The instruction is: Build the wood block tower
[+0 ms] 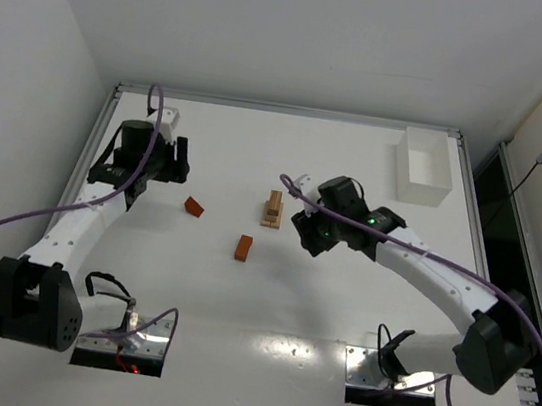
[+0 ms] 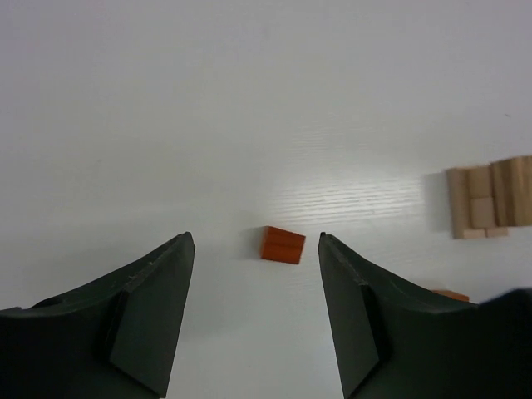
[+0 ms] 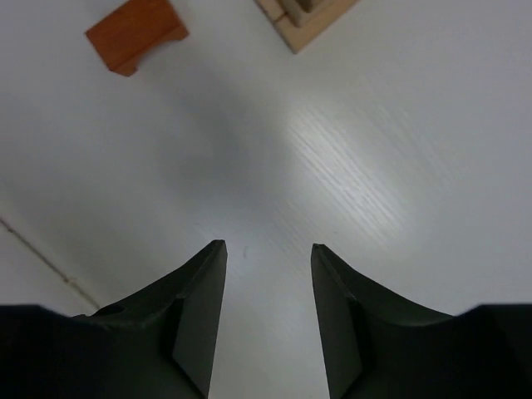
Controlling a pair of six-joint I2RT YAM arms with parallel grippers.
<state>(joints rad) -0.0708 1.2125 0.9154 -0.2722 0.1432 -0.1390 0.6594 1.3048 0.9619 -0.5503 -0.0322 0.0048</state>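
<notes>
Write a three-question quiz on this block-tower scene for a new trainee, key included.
1. True or false: the right end effector holds nothing.
2. How many reddish-orange blocks lie loose on the table, apart from the tan stack? A one, B two, C four.
3. Fill in: the white box stands at the table's far ____ corner.
Key: 1 true; 2 B; 3 right.
</notes>
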